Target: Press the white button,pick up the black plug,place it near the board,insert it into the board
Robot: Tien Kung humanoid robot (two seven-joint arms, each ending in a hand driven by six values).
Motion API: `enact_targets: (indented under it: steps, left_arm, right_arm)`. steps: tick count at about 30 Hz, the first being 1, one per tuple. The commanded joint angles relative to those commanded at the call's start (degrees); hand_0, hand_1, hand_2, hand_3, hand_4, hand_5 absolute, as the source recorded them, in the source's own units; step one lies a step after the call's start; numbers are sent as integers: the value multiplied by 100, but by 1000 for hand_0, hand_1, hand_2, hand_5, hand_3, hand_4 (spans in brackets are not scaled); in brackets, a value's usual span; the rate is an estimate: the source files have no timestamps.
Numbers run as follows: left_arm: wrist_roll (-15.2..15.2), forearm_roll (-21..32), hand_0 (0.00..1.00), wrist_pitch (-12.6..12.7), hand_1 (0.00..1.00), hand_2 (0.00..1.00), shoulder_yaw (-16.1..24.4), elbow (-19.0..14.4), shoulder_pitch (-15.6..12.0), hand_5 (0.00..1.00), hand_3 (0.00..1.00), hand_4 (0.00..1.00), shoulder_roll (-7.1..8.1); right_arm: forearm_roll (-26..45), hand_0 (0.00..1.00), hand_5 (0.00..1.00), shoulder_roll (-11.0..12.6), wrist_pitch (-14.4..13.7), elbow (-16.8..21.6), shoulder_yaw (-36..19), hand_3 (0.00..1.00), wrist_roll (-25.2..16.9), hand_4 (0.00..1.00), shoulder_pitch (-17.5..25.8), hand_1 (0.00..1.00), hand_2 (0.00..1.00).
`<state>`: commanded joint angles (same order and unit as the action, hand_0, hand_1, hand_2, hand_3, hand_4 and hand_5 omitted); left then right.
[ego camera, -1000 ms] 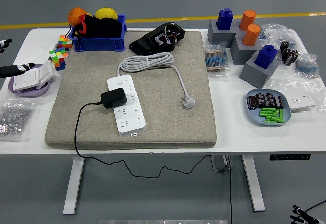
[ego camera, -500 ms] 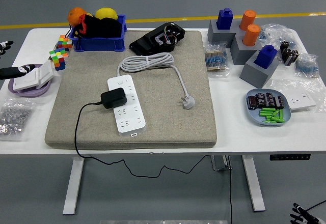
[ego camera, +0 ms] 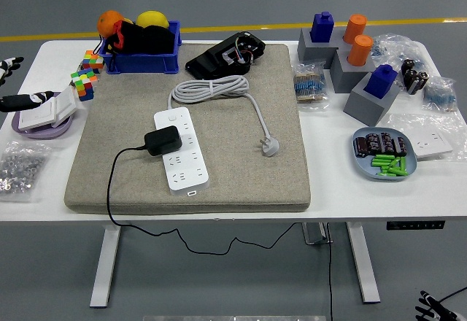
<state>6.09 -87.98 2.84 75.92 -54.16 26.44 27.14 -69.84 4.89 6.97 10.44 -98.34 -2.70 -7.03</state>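
Sitting on a grey pad (ego camera: 219,168) in the middle of the white table (ego camera: 343,190), the white power strip (ego camera: 181,149) runs from far-left to near-right, with its white button (ego camera: 172,116) at the far end. The black plug (ego camera: 163,140) rests on the strip's left side about midway along it, seemingly seated in a socket, and its black cable (ego camera: 111,190) curves left and near, off the pad and over the table's near edge. The strip's own white cord (ego camera: 211,87) lies coiled just beyond it, ending in a white plug (ego camera: 271,145) lying on the pad to the right.

At the far left edge, only the tips of the left hand (ego camera: 14,95) show: several dark fingertips by the table's far-left corner and another reaching over a white switch (ego camera: 45,113) on a purple dish (ego camera: 22,128). The fingers are spread wide. The right hand (ego camera: 430,308) barely shows at the lower right corner, below table level, and its fingers cannot be judged.

Far left stand a blue bin (ego camera: 142,62) and colour cubes (ego camera: 86,73). To the right are grey blocks (ego camera: 368,98) with blue and orange pegs, and a blue plate (ego camera: 408,164) of green and dark parts.
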Motion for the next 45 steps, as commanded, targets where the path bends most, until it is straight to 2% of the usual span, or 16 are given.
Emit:
enact_targets:
  steps: [30,45]
  left_arm:
    - [65,47,952,-18,982,968,-253,-425,80,189,951,833,10]
    - [80,23,951,-13,982,969,-214,-619,33,185,939,828,14]
  right_arm:
    - [127,788,494,84,23,0,182,631,11,726,-22,682,656]
    - [139,788,492,76,25,26,190,631,7,724,2,681,655]
